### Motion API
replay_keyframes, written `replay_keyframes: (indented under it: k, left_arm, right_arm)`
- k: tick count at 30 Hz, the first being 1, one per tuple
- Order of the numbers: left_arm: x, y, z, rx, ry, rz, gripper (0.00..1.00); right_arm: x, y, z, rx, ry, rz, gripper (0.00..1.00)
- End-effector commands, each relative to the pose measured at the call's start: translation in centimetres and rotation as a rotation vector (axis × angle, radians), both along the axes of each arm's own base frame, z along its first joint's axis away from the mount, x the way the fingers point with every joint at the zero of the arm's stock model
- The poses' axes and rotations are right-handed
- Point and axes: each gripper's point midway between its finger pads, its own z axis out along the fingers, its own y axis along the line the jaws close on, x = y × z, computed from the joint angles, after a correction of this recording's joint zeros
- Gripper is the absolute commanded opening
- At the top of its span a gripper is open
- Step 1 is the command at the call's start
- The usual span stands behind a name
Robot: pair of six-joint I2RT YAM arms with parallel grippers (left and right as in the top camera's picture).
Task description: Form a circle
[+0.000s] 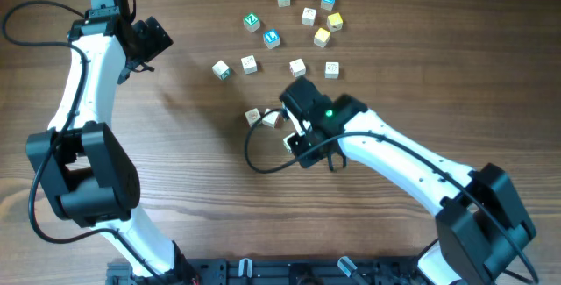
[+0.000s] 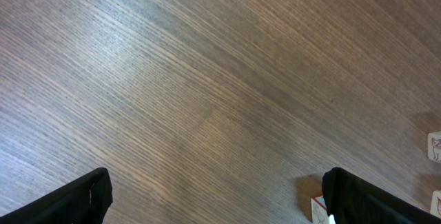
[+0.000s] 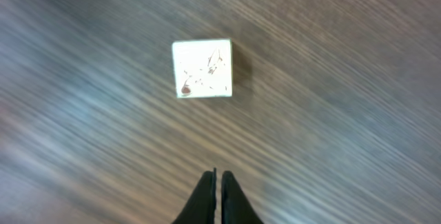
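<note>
The circle (image 1: 308,15) is not yet closed: cream cubes (image 1: 297,67) and two yellow cubes (image 1: 322,36) lie in a loose arc at the upper middle of the surface (image 1: 202,206). A stray cream cube (image 3: 202,68) sits just ahead of the right claw (image 3: 218,176), whose fingers are pressed together. The left claw (image 2: 217,200) gapes wide, well apart. Pushed off-centre by such narrow tips, the stray would likely spin aside.

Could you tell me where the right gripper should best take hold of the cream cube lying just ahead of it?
Take the cream cube by its two opposite side faces, coming straight down from above. It lies flat, all four sides free in the wrist view. The right gripper is shut, so it would open first.
</note>
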Motion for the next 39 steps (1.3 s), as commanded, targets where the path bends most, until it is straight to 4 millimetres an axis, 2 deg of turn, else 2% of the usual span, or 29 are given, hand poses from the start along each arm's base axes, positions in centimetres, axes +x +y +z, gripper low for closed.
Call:
replay_keyframes:
  k: [1,5,12,17,19,21,22,23,24,25,26,27,32,34,39]
  left_arm:
    - [0.1,0.1,0.1,-0.004,-0.005,0.009,1.00]
    - [0.1,0.1,0.1,-0.004,-0.005,0.009,1.00]
    - [0.1,0.1,0.1,-0.004,-0.005,0.009,1.00]
    - [0.1,0.1,0.1,-0.004,-0.005,0.009,1.00]
    - [0.1,0.1,0.1,-0.004,-0.005,0.009,1.00]
    - [0.1,0.1,0.1,-0.004,-0.005,0.009,1.00]
    - [0.1,0.1,0.1,-0.004,-0.005,0.009,1.00]
    - [0.1,0.1,0.1,-0.004,-0.005,0.009,1.00]
    - [0.1,0.0,0.1,-0.004,-0.005,0.009,1.00]
    - [0.1,0.0,0.1,-0.004,-0.005,0.009,1.00]
    - [0.1,0.0,0.1,-0.004,-0.005,0.009,1.00]
    - [0.1,0.0,0.1,-0.004,-0.005,0.008,1.00]
    - [0.1,0.0,0.1,-0.004,-0.005,0.009,1.00]
    - [0.1,0.0,0.1,-0.004,-0.005,0.009,1.00]
    - [0.1,0.0,0.1,-0.004,-0.005,0.009,1.00]
  right_arm:
    - [-1.2,-1.2,-3.1,-0.015,0.036,-0.063,0.04]
    - [0.1,-0.1,-5.0,0.047,-0.065,0.039,0.04]
    - [1.8,1.5,-4.7,0.109,-0.137,0.045,0.04]
    - [1.9,1.6,-4.5,0.112,-0.141,0.059,0.04]
    - [1.8,1.6,-3.1,0.098,-0.105,0.010,0.04]
    - [2.4,2.1,0.1,0.091,-0.084,-0.013,0.04]
    - [2.6,2.5,2.6,0.084,-0.067,-0.005,0.11]
    - [2.5,2.5,4.1,0.077,-0.052,-0.002,0.25]
    - [2.1,2.4,5.4,0.071,-0.024,-0.001,0.43]
    - [1.5,2.4,5.7,0.071,0.005,0.003,0.49]
    - [0.8,2.0,5.5,0.057,0.034,0.004,0.57]
    - [0.5,1.5,4.9,0.029,0.053,0.002,0.60]
    - [0.6,1.7,1.4,-0.025,0.112,0.000,0.64]
    - [0.6,1.7,-0.7,-0.059,0.141,0.004,0.74]
    - [1.8,2.3,-4.7,-0.093,0.140,0.054,0.76]
